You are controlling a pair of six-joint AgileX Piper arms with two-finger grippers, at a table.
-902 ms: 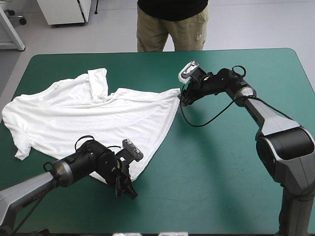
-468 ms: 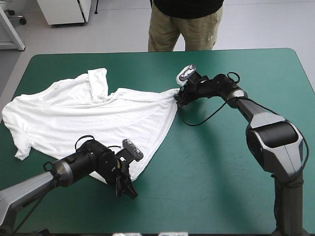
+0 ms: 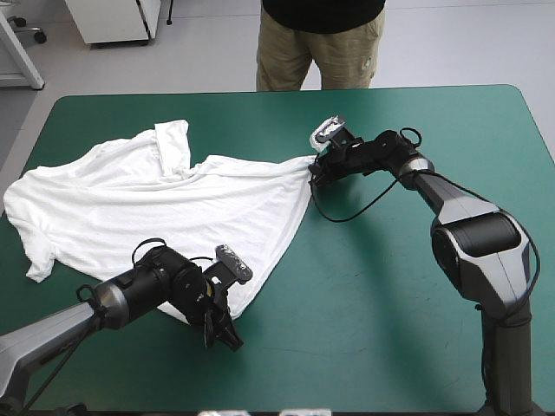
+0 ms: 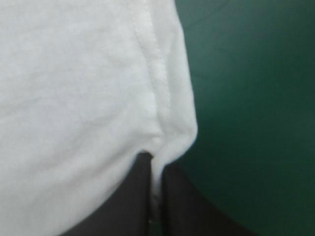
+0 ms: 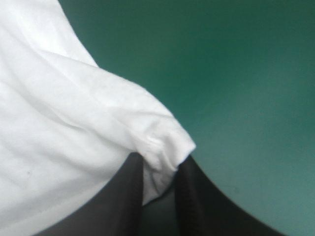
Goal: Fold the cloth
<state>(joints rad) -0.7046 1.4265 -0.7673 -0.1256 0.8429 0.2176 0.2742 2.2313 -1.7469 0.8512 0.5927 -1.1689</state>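
Observation:
The white T-shirt (image 3: 156,208) lies spread, somewhat wrinkled, over the table's left half, with its hem running diagonally toward the middle. My left gripper (image 3: 221,336) sits low at the hem's near corner. In the left wrist view the left gripper (image 4: 155,164) is shut on the T-shirt (image 4: 78,98), a stitched hem edge pinched between the black fingers. My right gripper (image 3: 314,173) is at the hem's far corner. In the right wrist view the right gripper (image 5: 160,167) is closing on a bunched corner of the T-shirt (image 5: 59,128).
The teal-green cover (image 3: 390,286) extends from the shirt's hem to the table's right edge. One sleeve (image 3: 35,260) reaches close to the table's left edge. A folded-over sleeve (image 3: 172,143) lies near the far edge.
My right arm has shifted a little to the left, toward the shirt, and down, closing on the far hem corner. The left arm and the shirt's spread look unchanged.

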